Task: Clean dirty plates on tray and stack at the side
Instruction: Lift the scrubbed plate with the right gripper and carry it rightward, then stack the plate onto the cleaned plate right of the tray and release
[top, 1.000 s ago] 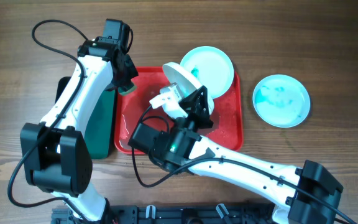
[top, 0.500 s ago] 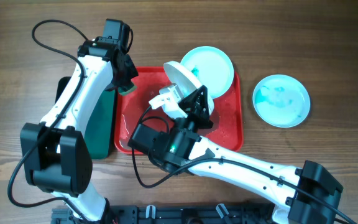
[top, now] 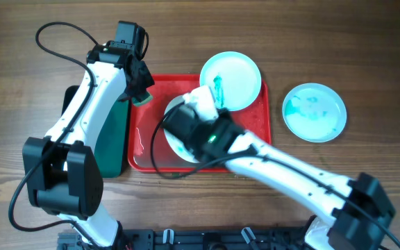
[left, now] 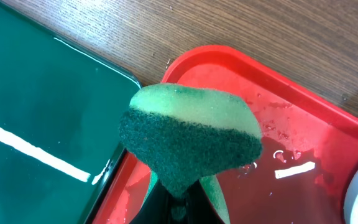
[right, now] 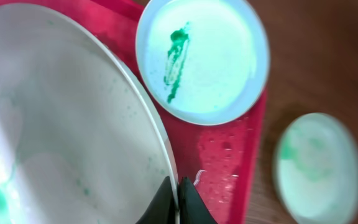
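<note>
My right gripper (right: pixel 178 186) is shut on the right rim of a white plate (right: pixel 61 124) and holds it over the middle of the red tray (right: pixel 229 155). Faint green specks mark its face. In the overhead view this plate (top: pixel 173 139) shows left of the right wrist, which hides the jaws. A second plate (top: pixel 230 81) with a teal streak lies in the tray's (top: pixel 255 146) far right corner. A third smeared plate (top: pixel 314 112) rests on the table to the right. My left gripper (left: pixel 182 193) is shut on a green sponge (left: pixel 188 140) above the tray's far left corner.
A dark green tray (top: pixel 113 139) lies against the red tray's left side, under the left arm. Water drops wet the red tray floor (left: pixel 303 143). The right arm (top: pixel 290 177) crosses the near right table. A black rail (top: pixel 186 239) runs along the near edge.
The right arm has swung its plate from standing on edge near the second plate down to a flatter pose over the tray's middle. The left arm and sponge have not moved.
</note>
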`<state>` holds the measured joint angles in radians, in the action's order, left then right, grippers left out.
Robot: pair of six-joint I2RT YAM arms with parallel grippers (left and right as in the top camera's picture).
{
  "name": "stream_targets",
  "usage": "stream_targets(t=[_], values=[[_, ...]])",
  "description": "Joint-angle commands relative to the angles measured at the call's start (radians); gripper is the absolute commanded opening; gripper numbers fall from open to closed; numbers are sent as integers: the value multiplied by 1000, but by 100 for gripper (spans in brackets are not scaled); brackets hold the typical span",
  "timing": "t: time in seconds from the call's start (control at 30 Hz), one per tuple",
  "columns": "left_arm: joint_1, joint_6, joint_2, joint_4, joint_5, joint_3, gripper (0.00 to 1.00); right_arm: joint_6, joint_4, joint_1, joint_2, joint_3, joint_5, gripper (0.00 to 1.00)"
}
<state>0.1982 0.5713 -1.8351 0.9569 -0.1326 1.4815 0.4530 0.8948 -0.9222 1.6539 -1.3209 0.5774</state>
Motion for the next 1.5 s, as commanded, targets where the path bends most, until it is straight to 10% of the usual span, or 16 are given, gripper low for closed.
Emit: stream_targets(t=[0.0, 0.6, 1.17, 1.27, 1.47], values=[[1, 14, 16, 3, 2, 9, 4, -96, -24, 190, -111, 0, -373, 4], [1, 14, 16, 0, 2, 9, 4, -130, -198, 1323, -165, 253, -811, 4], [1, 14, 16, 0, 2, 9, 4, -5, -393, 1372, -160, 480, -637, 6], [1, 14, 16, 0, 2, 9, 4, -8, -392, 1372, -158, 480, -651, 37], [1, 14, 16, 0, 2, 9, 4, -62, -385, 1327, -158, 433, -858, 43]])
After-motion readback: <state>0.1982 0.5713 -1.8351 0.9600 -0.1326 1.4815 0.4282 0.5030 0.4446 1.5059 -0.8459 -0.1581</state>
